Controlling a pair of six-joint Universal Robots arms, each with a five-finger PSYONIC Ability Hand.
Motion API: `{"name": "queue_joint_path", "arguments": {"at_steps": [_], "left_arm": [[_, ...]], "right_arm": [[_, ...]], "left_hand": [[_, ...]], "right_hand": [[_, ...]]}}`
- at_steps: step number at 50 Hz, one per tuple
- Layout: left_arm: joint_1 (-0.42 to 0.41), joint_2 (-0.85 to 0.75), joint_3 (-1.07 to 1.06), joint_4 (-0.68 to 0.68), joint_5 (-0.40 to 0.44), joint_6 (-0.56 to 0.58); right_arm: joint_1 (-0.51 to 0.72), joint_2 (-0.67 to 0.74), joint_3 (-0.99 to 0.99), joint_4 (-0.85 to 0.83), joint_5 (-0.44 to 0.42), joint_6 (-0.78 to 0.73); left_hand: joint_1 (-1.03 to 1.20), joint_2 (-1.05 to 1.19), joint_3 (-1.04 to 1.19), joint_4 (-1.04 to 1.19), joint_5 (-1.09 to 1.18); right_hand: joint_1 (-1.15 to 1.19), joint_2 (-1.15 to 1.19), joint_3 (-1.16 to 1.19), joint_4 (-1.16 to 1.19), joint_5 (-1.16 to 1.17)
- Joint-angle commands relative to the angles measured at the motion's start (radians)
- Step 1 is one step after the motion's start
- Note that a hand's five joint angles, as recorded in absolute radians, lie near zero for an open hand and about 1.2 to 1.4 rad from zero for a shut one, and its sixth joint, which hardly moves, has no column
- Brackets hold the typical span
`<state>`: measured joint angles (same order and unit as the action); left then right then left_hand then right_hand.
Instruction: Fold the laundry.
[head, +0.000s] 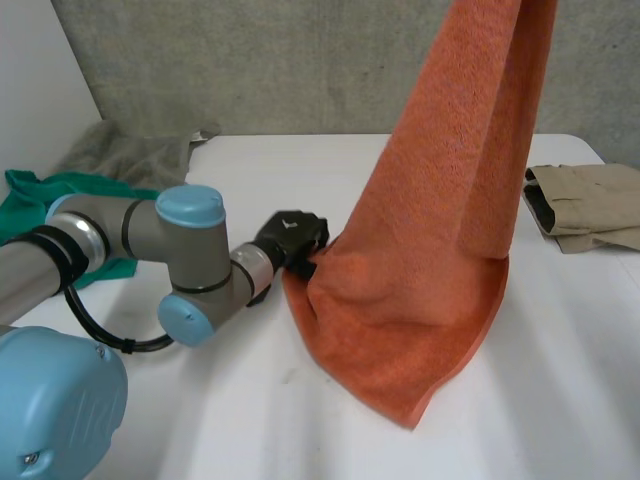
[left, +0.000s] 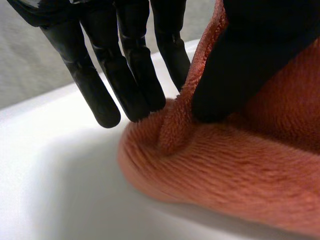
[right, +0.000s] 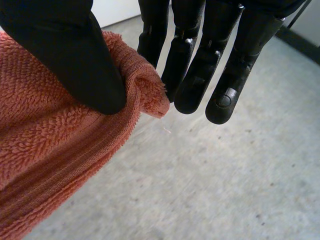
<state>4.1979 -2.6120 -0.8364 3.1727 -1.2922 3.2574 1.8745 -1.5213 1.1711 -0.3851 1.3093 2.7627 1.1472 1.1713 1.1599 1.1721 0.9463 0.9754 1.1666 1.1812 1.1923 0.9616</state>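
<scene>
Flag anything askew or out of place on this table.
The orange towel hangs lopsided: the right hand pinches one corner high, the left hand pinches an edge low, and its bottom corner rests on the table. The green cloth and grey cloth lie crumpled at the far left.

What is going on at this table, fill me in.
The robot is partway through folding an orange towel. Its right hand pinches one corner of the towel between thumb and fingers and holds it up high, so the towel hangs down with its lower end on the white table. The left hand pinches the towel's lower edge, down near the table. A folded tan garment lies at the right, and a green cloth and a grey cloth lie at the far left.
</scene>
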Motion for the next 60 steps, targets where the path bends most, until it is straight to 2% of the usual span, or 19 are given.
{"name": "queue_joint_path", "arguments": {"at_steps": [1, 7, 12, 16, 23, 32, 37, 41, 44, 45, 48, 49, 50, 52, 55, 60], "left_arm": [[0.017, 0.036, 0.049, 0.073, -0.266, 0.045], [0.07, 0.11, -0.01, 0.124, -0.253, 0.122], [0.076, 0.118, -0.015, 0.127, -0.248, 0.174], [0.088, 0.109, 0.003, 0.158, -0.249, 0.257], [0.102, 0.099, 0.011, 0.176, -0.245, 0.37], [0.102, 0.124, -0.056, 0.03, -0.243, 0.445], [0.102, 0.106, -0.017, 0.068, -0.243, 0.519], [0.102, 0.056, 0.104, 0.203, -0.245, 0.536], [0.103, 0.029, 0.25, 0.37, -0.251, 0.535], [0.103, 0.024, 0.285, 0.415, -0.252, 0.535], [0.106, 0.029, 0.388, 0.582, -0.263, 0.527], [0.108, 0.032, 0.399, 0.616, -0.265, 0.519], [0.111, 0.041, 0.402, 0.647, -0.268, 0.51], [0.113, 0.085, 0.39, 0.709, -0.288, 0.464], [0.114, 0.154, 0.321, 0.721, -0.321, 0.395], [0.125, 0.24, 0.145, 0.731, -0.332, 0.367]], "right_arm": [[-0.011, 0.099, 0.001, 0.087, -0.008, -0.009], [-0.061, 0.237, 0.002, 0.218, -0.033, -0.081], [-0.067, 0.369, -0.019, 0.287, -0.022, -0.225], [-0.064, 0.461, -0.045, 0.293, -0.009, -0.314], [-0.066, 0.616, -0.1, 0.304, 0.025, -0.354], [-0.069, 0.688, -0.107, 0.442, 0.027, -0.455], [-0.071, 0.724, -0.152, 0.448, 0.022, -0.52], [-0.066, 0.773, -0.266, 0.329, 0.025, -0.512], [-0.061, 0.799, -0.355, 0.111, 0.027, -0.474], [-0.061, 0.8, -0.387, -0.032, 0.033, -0.436], [-0.066, 0.796, -0.427, -0.243, 0.051, -0.371], [-0.067, 0.791, -0.447, -0.362, 0.062, -0.33], [-0.069, 0.788, -0.456, -0.409, 0.068, -0.318], [-0.069, 0.776, -0.47, -0.474, 0.079, -0.293], [-0.071, 0.751, -0.481, -0.489, 0.097, -0.261], [-0.071, 0.733, -0.444, -0.488, 0.099, -0.233]], "left_hand": [[0.249, 0.225, 0.236, 0.224, 0.275], [0.249, 0.225, 0.236, 0.224, 0.275], [0.249, 0.225, 0.236, 0.224, 0.275], [0.249, 0.225, 0.236, 0.224, 0.275], [0.249, 0.225, 0.236, 0.224, 0.275], [0.249, 0.225, 0.236, 0.224, 0.275], [0.249, 0.225, 0.236, 0.224, 0.275], [0.249, 0.225, 0.236, 0.224, 0.275], [0.249, 0.225, 0.236, 0.224, 0.275], [0.249, 0.225, 0.236, 0.224, 0.275], [0.249, 0.225, 0.236, 0.224, 0.275], [0.249, 0.225, 0.236, 0.224, 0.275], [0.249, 0.225, 0.236, 0.224, 0.275], [0.249, 0.225, 0.236, 0.224, 0.275], [0.249, 0.225, 0.236, 0.224, 0.275], [0.249, 0.225, 0.236, 0.224, 0.275]], "right_hand": [[0.421, 0.23, 0.215, 0.204, 0.26], [0.421, 0.23, 0.215, 0.204, 0.26], [0.421, 0.23, 0.215, 0.204, 0.26], [0.421, 0.23, 0.215, 0.204, 0.26], [0.421, 0.23, 0.215, 0.204, 0.26], [0.421, 0.23, 0.215, 0.204, 0.26], [0.421, 0.23, 0.215, 0.204, 0.26], [0.421, 0.23, 0.215, 0.204, 0.26], [0.421, 0.23, 0.215, 0.204, 0.26], [0.421, 0.23, 0.215, 0.204, 0.26], [0.421, 0.23, 0.215, 0.204, 0.26], [0.421, 0.23, 0.215, 0.204, 0.26], [0.421, 0.23, 0.215, 0.204, 0.26], [0.421, 0.23, 0.215, 0.204, 0.26], [0.421, 0.23, 0.215, 0.204, 0.26], [0.421, 0.23, 0.215, 0.204, 0.26]]}}
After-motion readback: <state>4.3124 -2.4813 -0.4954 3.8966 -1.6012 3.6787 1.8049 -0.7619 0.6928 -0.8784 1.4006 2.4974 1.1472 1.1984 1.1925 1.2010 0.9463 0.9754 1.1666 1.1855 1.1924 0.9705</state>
